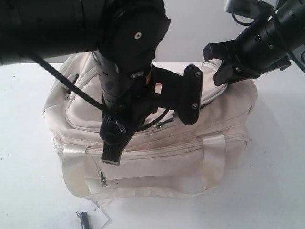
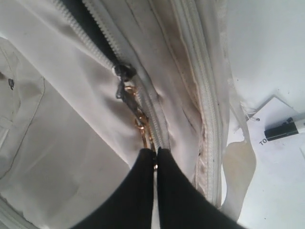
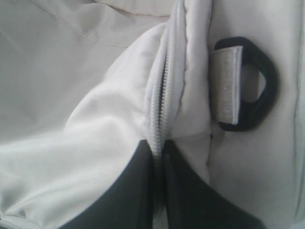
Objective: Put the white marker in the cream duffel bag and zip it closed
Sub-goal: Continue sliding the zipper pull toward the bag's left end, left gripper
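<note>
Jaws of both grippers are seen pressed together. On the white table (image 1: 274, 183), the large cream fabric duffel bag (image 1: 157, 160) is pinched at a fold beside its zip end by the right gripper (image 3: 159, 143), near a black plastic D-ring (image 3: 269, 81). The main zip is partly undone, and its thin gold metal pull (image 2: 140, 123) is clamped in the left gripper (image 2: 155, 151). The slim, dark-tipped white marker (image 2: 285, 130) is found outside the bag, lying on a white printed paper tag (image 2: 281, 150) just beside it.

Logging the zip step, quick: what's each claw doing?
Left claw: shut on the zip pull.
Right claw: shut on the cream duffel bag at its zip.
</note>
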